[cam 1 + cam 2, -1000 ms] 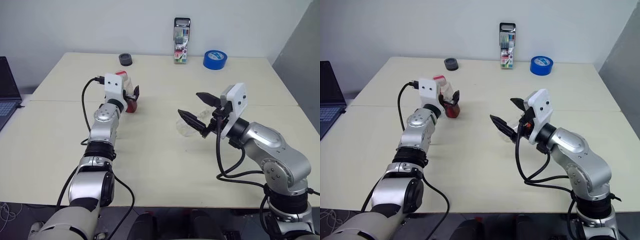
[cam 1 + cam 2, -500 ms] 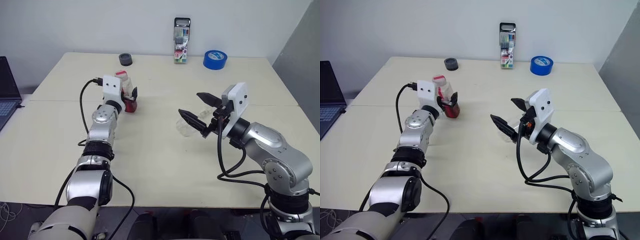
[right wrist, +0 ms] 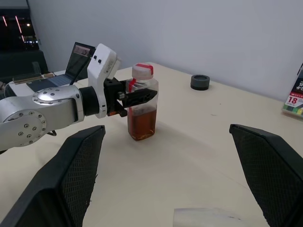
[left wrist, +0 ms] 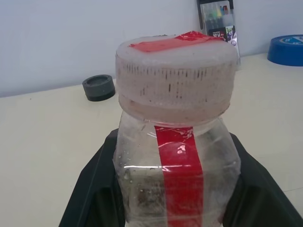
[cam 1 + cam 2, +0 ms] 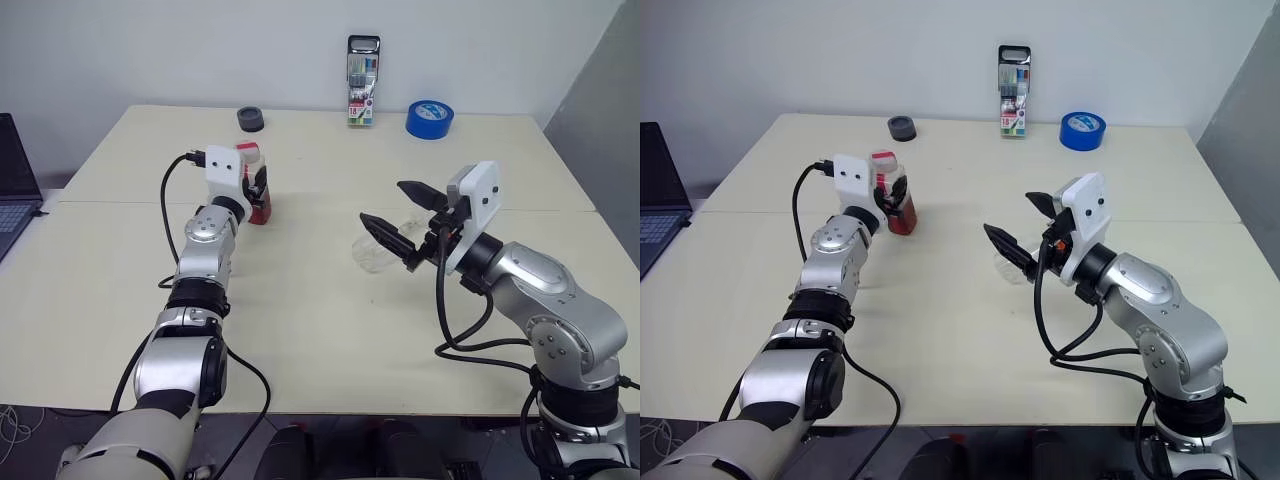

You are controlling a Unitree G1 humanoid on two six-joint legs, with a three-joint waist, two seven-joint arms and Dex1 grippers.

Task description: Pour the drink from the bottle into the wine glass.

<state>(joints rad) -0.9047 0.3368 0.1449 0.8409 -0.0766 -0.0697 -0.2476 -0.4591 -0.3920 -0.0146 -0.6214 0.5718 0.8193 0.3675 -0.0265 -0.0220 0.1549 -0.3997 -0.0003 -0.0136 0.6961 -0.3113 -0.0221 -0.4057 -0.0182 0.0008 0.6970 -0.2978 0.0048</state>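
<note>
The bottle (image 3: pixel 142 101), clear and squarish with a red strip and whitish cap, half full of reddish-brown drink (image 3: pixel 141 124), stands toward the table's (image 5: pixel 300 330) left edge, pinched by the left gripper (image 3: pixel 135 98). The right gripper (image 5: pixel 397 215) hangs spread over the wine glass (image 5: pixel 375 255).

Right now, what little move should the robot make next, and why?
Probably lift the bottle off the table: the left end effector is shut on its sides, the cap is on, and it stands upright. The right end effector, open, hovers over the wine glass.
</note>
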